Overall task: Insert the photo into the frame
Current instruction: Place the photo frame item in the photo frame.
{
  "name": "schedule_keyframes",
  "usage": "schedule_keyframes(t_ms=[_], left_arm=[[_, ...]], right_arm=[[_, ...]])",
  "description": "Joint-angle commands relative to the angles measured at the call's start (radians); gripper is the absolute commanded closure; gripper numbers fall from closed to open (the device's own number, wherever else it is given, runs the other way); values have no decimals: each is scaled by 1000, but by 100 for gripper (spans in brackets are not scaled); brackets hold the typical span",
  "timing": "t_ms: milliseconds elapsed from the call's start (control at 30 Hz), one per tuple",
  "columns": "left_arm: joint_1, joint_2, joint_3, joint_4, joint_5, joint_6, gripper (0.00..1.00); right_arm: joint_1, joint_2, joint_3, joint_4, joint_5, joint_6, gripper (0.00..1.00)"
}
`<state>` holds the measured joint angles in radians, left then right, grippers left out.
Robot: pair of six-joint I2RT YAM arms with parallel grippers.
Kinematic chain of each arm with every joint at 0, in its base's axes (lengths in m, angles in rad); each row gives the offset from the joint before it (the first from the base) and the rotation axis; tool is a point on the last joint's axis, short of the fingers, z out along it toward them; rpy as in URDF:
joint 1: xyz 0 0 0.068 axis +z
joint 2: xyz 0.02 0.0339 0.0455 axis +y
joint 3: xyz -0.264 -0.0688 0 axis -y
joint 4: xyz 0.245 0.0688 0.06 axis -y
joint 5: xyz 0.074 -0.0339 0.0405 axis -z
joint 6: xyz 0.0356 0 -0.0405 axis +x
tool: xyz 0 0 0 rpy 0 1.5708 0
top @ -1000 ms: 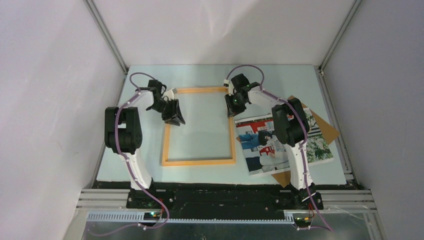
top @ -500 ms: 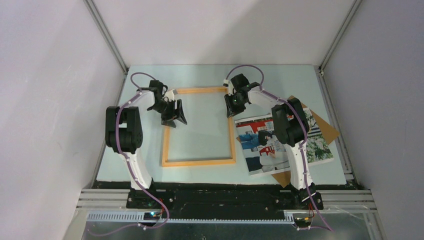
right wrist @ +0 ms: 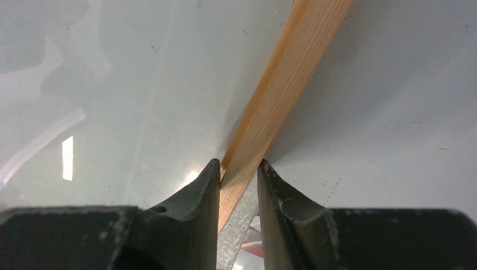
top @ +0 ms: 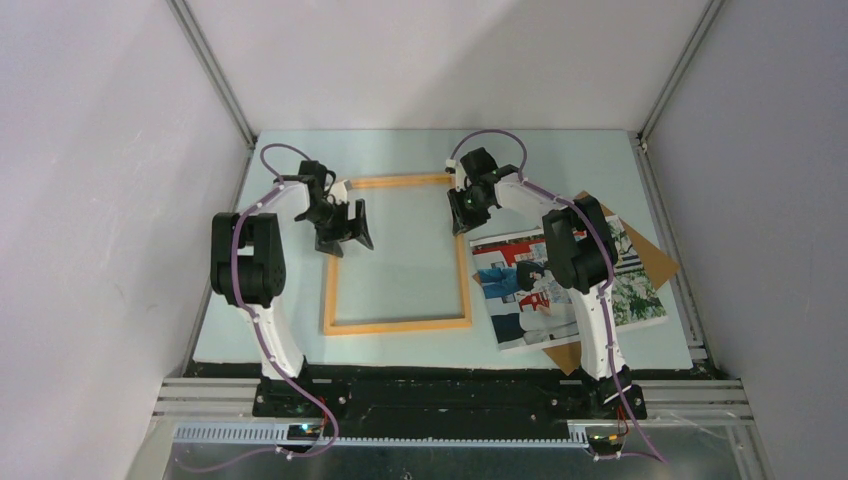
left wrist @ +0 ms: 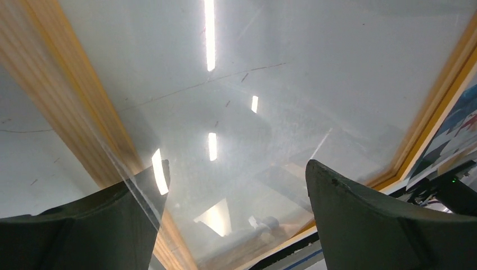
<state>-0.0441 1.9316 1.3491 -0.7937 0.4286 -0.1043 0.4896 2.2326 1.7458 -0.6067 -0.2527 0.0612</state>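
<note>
The light-orange wooden frame [top: 400, 325] lies flat on the table's middle, with a clear pane [left wrist: 247, 84] showing glare inside it. My left gripper [top: 344, 238] hovers open over the frame's left bar [left wrist: 62, 95], its fingers wide apart [left wrist: 236, 166] and holding nothing; the pane's edge runs across the left finger [left wrist: 112, 219]. My right gripper [top: 462, 220] is at the upper part of the frame's right bar, and in the right wrist view its jaws [right wrist: 237, 166] are shut on that bar [right wrist: 292, 62]. The photo [top: 520, 295] lies face up to the right of the frame.
A brown backing board [top: 655, 255] lies under the photo, partly covered by it and by the right arm. Grey walls and metal rails [top: 215, 80] close in the table at the back and sides.
My left gripper has opened wide and moved slightly down over the frame's left bar. The right gripper, the frame and the photo stay as they were.
</note>
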Motion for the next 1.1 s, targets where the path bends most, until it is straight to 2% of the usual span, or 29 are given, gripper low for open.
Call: schedule_keyframes(t_ms=[0,1067], left_arm=[[-7,-64,-3,12,-47,19,6],[-7,-139,19,-19,-232,72,3]], right_arm=[[21,32,13,-18,-37,-17,77],[27,16,8,-18,-24,-31,76]])
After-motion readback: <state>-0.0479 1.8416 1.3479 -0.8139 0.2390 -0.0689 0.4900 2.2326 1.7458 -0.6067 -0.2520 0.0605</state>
